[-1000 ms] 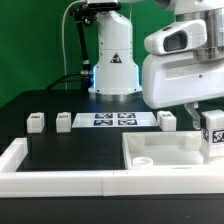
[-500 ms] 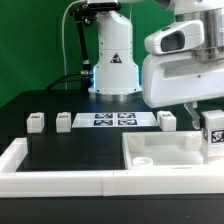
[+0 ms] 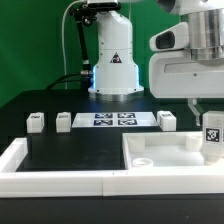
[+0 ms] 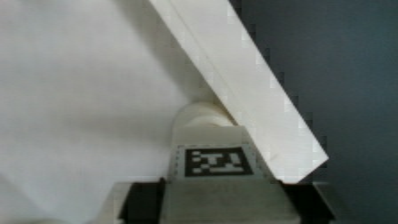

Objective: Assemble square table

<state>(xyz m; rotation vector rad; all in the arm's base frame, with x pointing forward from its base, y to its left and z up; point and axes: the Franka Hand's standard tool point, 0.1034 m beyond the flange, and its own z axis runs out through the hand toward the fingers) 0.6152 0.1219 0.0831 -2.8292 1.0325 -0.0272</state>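
Observation:
The square table's white slab [image 3: 160, 155] lies at the front of the exterior view's right, inside the white rim. My gripper [image 3: 212, 127] is shut on a white tagged leg [image 3: 212, 136] and holds it upright over the slab's near right corner. In the wrist view the leg [image 4: 219, 150] sits between my dark fingers [image 4: 146, 200], with the gripper [image 4: 222, 202] above the slab's floor [image 4: 80, 110] and beside its raised wall [image 4: 240, 75]. Three more legs [image 3: 36, 122], [image 3: 64, 121], [image 3: 167, 119] lie in a row on the black table.
The marker board [image 3: 113, 120] lies between the loose legs. The arm's white base [image 3: 113, 60] stands behind it. A long white rim [image 3: 60, 180] borders the black surface at the front and at the exterior view's left.
The arm and the held leg have shifted a little toward the exterior view's right. The slab and the loose legs have not moved.

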